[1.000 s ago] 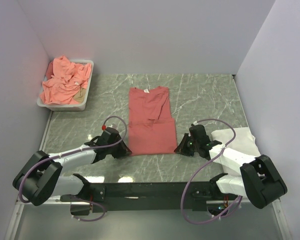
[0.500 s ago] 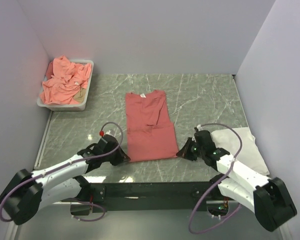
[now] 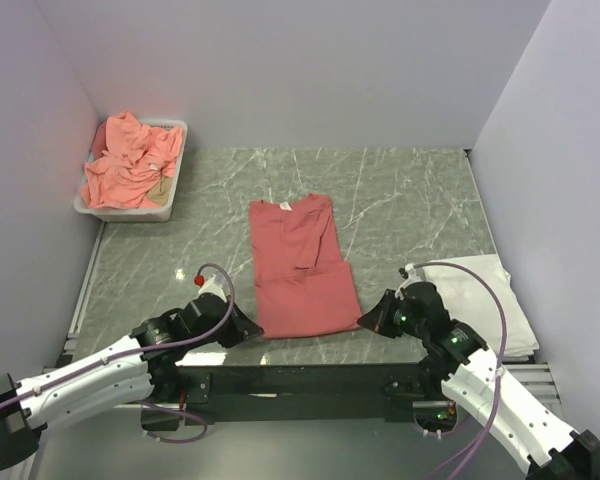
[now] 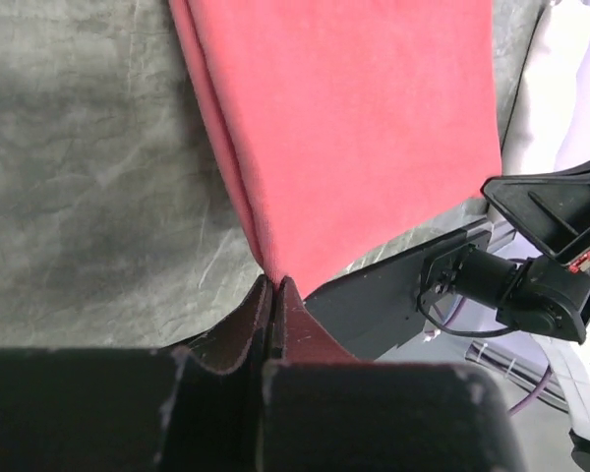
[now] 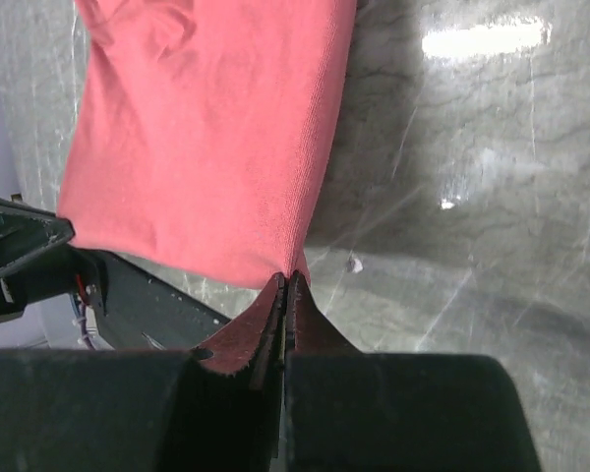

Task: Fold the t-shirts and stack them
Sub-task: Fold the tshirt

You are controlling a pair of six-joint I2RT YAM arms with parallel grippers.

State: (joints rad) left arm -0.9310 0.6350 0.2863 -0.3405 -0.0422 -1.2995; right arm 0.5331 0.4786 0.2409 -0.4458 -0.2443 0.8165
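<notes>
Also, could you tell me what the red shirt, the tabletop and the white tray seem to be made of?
Red shirt: soft matte knit cloth, fine weave visible, creasing easily. Tabletop: glossy grey-green marble look with white veins, possibly printed laminate. White tray: smooth, thin-walled, probably plastic.

A coral-red t-shirt (image 3: 300,265) lies in the middle of the table (image 3: 410,200), its near edge held up by both grippers, folded into a long strip, white neck label at the far end. Crumpled salmon t-shirts (image 3: 130,165) fill the tray (image 3: 172,200) far left. A folded white garment (image 3: 485,290) lies near right
</notes>
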